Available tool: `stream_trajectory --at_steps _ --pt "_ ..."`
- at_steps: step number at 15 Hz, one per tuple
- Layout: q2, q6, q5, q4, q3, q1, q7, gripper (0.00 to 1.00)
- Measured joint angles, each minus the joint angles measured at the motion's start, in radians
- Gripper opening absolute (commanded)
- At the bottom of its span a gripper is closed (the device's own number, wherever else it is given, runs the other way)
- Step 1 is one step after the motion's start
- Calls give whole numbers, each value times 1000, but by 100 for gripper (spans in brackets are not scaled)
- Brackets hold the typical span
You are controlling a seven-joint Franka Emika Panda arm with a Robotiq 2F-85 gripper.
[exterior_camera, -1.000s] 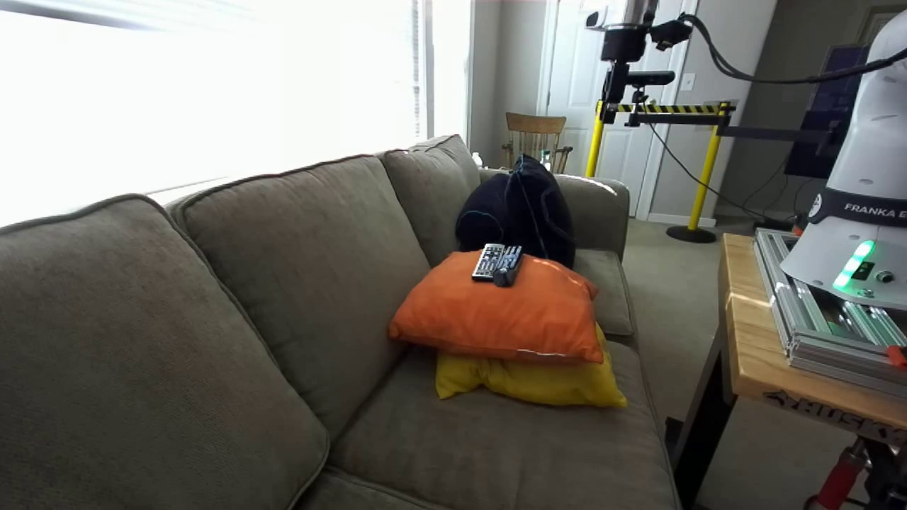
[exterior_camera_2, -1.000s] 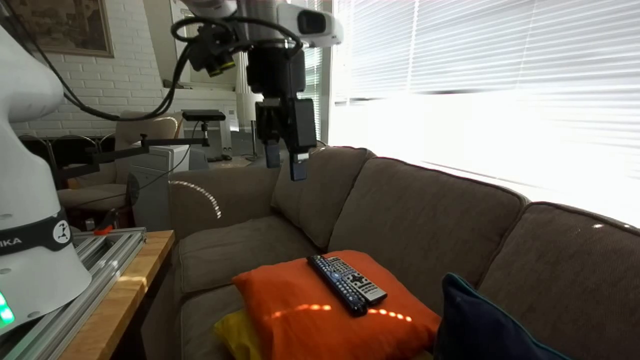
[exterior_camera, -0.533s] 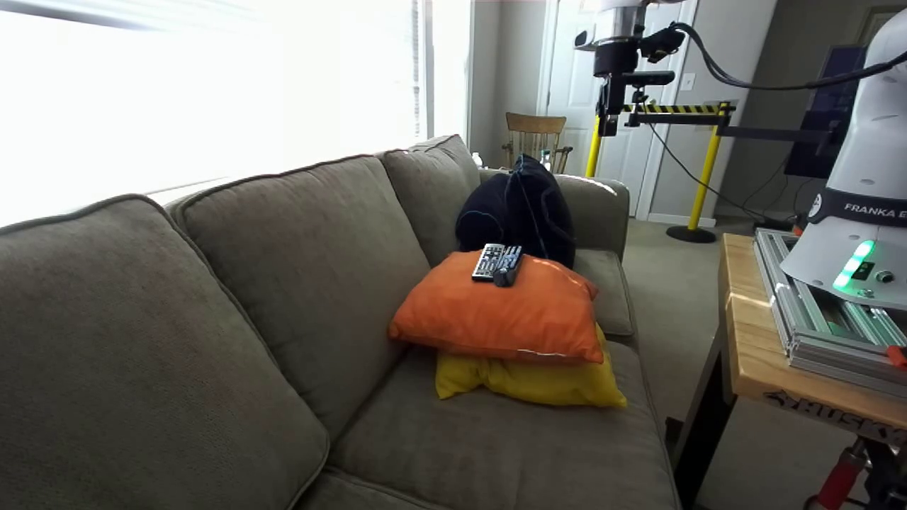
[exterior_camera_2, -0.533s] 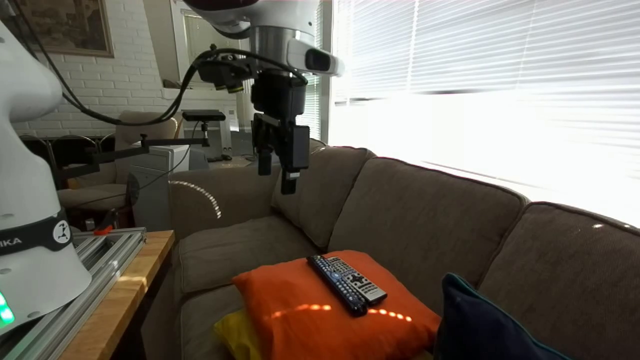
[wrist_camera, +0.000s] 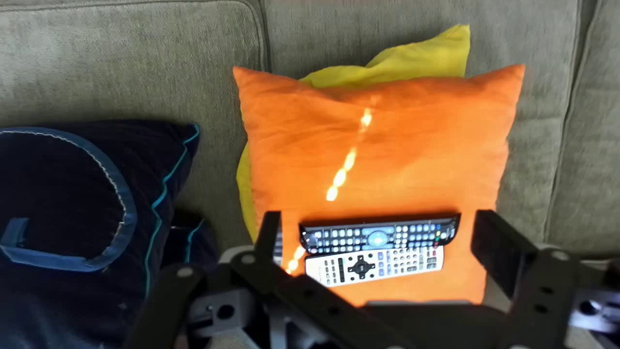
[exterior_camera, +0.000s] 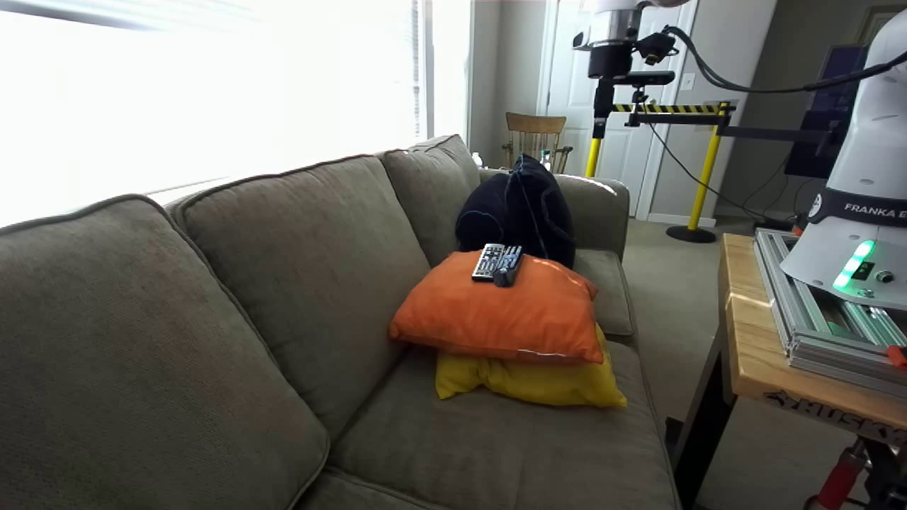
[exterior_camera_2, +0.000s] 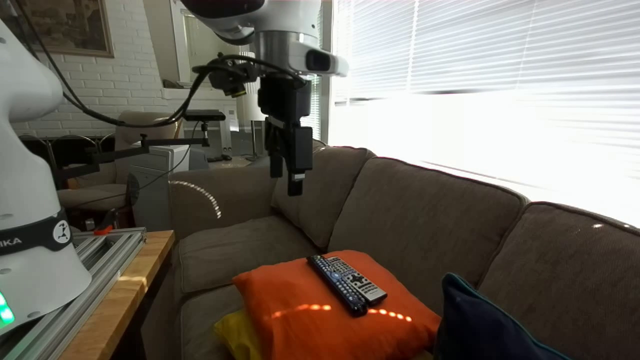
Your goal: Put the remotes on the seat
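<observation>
The dark remote (exterior_camera_2: 336, 285) and the pale grey-white remote (exterior_camera_2: 357, 279) lie side by side on top of the orange pillow. They show in both exterior views (exterior_camera: 507, 268) and in the wrist view (wrist_camera: 378, 237). The seat (exterior_camera: 510, 453) is the grey-green sofa cushion beneath the pillows; it also shows in the wrist view (wrist_camera: 213, 63). My gripper (exterior_camera_2: 285, 181) is open and empty, pointing down, well above the remotes. In the wrist view its fingers (wrist_camera: 378, 232) stand wide apart, with the length of both remotes between them in the picture, untouched.
The orange pillow (exterior_camera: 496, 319) rests on a yellow pillow (exterior_camera: 531, 379). A dark blue pillow (exterior_camera: 531, 212) stands beside them. The sofa backrest (exterior_camera_2: 420, 225) rises behind. The wooden table (exterior_camera: 751, 340) with the robot base stands along the sofa's front.
My gripper has come down from higher up, then shifted slightly right in an exterior view and appears to have turned a little. The remotes and pillows have not moved.
</observation>
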Motion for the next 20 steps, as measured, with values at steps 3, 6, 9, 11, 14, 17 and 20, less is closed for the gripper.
stream_trajectory --at_steps 3,6,9,11,14,17,20 --pt "82 132 1 -7 47 -2 198 100" --pt "174 225 7 -11 101 -1 401 100" --pt "256 259 54 9 137 3 556 100" --pt "308 294 66 32 150 5 661 100" --pt "384 315 65 68 152 14 762 100" --pt "403 316 65 81 152 15 774 100" --pt "428 359 -36 91 114 33 918 100"
